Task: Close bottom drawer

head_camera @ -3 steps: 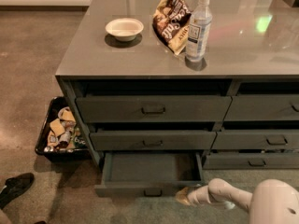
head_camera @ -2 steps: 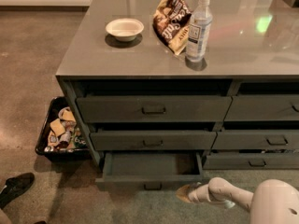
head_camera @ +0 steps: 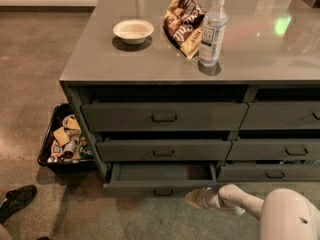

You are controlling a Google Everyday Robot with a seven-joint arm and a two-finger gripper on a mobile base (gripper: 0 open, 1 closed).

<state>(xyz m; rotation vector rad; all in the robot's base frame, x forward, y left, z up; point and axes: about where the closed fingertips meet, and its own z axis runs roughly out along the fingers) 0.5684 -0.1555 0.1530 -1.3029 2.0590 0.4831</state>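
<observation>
Since the bottom drawer (head_camera: 150,186) sits pulled out at lower centre, its front running left-right, the gripper (head_camera: 199,198) (can't tell if open or closed tbh) is just below its right end, so I'd guess the push goes up-frame.

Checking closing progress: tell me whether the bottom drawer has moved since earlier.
Yes. The bottom drawer has slid inward, nearer the middle drawer above; the end effector is at its right front corner.

Single high view, angled down onto counter (head_camera: 150,59) and its front, fairly near, gripper (head_camera: 200,198) bottom right.
</observation>
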